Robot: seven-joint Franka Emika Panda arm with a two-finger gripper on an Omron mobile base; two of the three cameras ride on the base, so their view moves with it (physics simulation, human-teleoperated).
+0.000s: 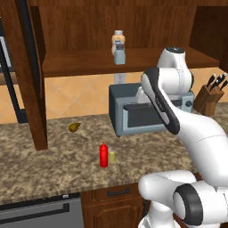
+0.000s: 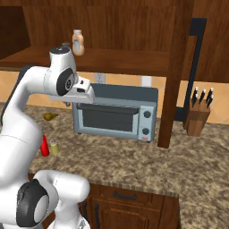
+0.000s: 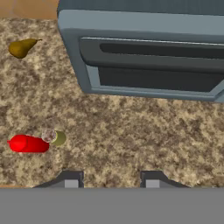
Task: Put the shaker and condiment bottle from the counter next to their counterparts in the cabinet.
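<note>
Cabinet (image 1: pixel 133 62): dark wooden, wide flat shelf above the counter; this is where both task items must end up, so it stands open-fronted and reachable from below.
Counter (image 1: pixel 53 164): speckled granite-look top over wooden drawers, carrying everything not yet moved.
Toaster oven (image 1: pixel 138 111): grey-blue, set back toward the wall, leaving the front strip of counter free for the small items.
Knife block (image 1: pixel 209 95): far right by the wall, well apart from the work.
Counterparts (image 1: pixel 118 49): tan bottle with white cap and grey-blue shaker, close together on the shelf, marking the drop spot.
Condiment bottle (image 1: pixel 103 155): red, upright on the counter, in front of the oven.
Shaker (image 1: pixel 112 155): pale yellow-green, just beside the red bottle on its right; neither is lifted yet.
Pear (image 1: pixel 74 127): brownish-yellow, lying to the left, apart from the pair.
Gripper (image 3: pixel 111 180): held high over the counter looking down, jaws open and empty; it would need to descend leftward toward the pair.
</note>
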